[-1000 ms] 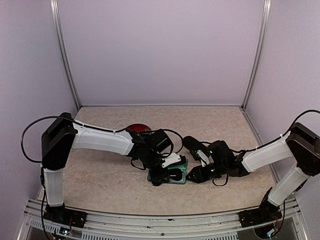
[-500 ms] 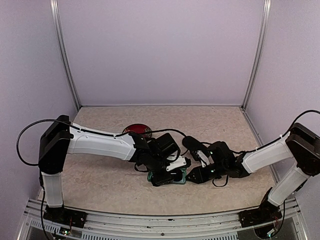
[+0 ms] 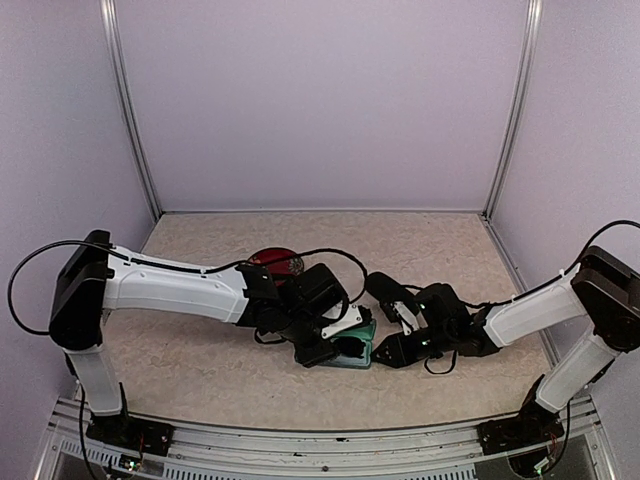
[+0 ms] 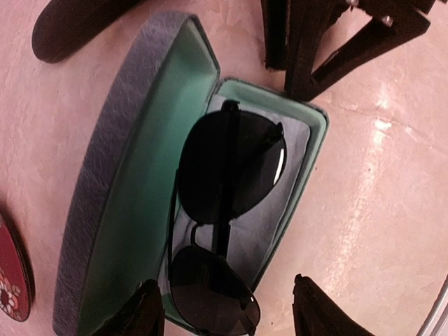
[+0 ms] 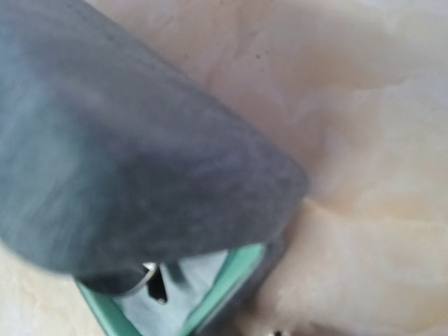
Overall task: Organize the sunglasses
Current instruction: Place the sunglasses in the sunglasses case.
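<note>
Jaws of the left gripper [image 4: 227, 308] are hanging wide and empty above the open blue-grey rectangular case [image 4: 105, 175], where the thin black-framed sunglasses [image 4: 224, 168] are lying inside. I cannot tell whether the right gripper [image 3: 385, 352], at the case's end, is gripping anything. The case will probably stay open for now.

Showing thin black-framed sunglasses [image 4: 222, 210] with dark lenses, lying folded and lenses up, resting on the grey liner inside the open blue-grey case [image 4: 105, 175], sitting mid-table, toward the near edge
</note>
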